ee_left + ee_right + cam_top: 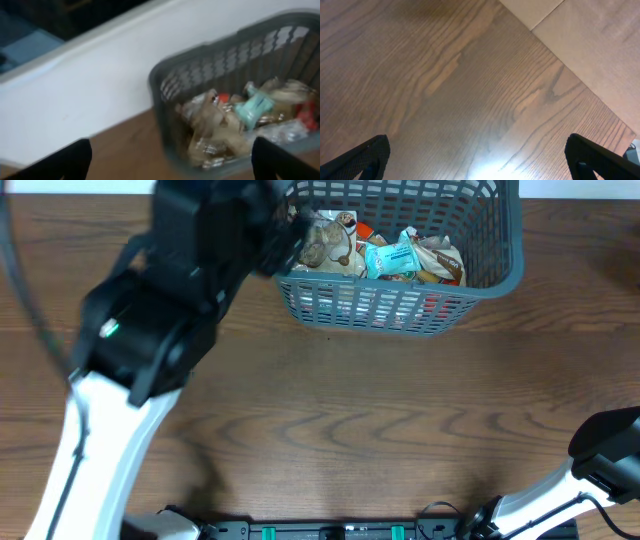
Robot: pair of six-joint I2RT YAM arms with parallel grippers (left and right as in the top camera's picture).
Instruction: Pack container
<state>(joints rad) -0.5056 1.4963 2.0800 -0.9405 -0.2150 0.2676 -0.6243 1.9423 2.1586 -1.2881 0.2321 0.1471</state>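
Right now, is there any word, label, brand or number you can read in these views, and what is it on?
Nothing can be read.
On the teal packet in the container: white print, too small to read.
On the brown and white packets beside it: print too blurred to read, in the left wrist view as well.
On the table: no text.

Blurred grey container (159, 100) full of snack packets (235, 125) on wooden table (125, 150)
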